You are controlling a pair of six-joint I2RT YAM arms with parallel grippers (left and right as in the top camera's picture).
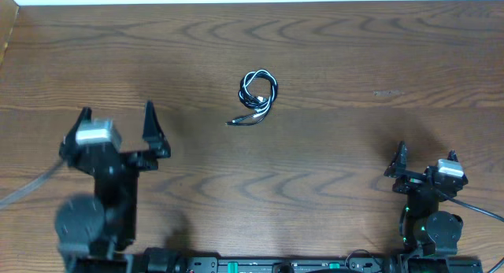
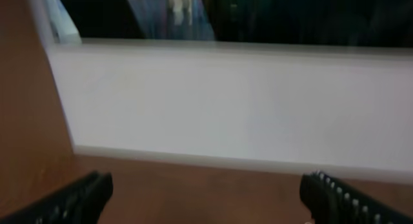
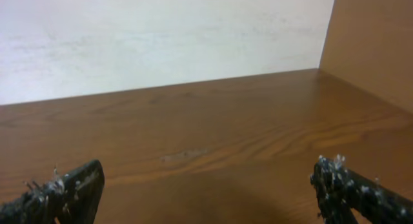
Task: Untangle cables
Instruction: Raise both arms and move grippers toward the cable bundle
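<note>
Near edge: the left gripper [image 1: 116,112] [image 2: 206,185] stands over the wooden table [image 1: 331,178] with its jaws spread wide and nothing between them. The right gripper [image 1: 427,151] [image 3: 206,175] sits lower and further right, its jaws equally wide apart and holding nothing. Both point away from the bases towards the white wall [image 3: 161,37].

Farther out, at the table centre: the cables [image 1: 272,90], one black and one white, lie together in a small tangled coil. Their plug ends trail out toward the lower left. The coil lies well apart from both grippers.
</note>
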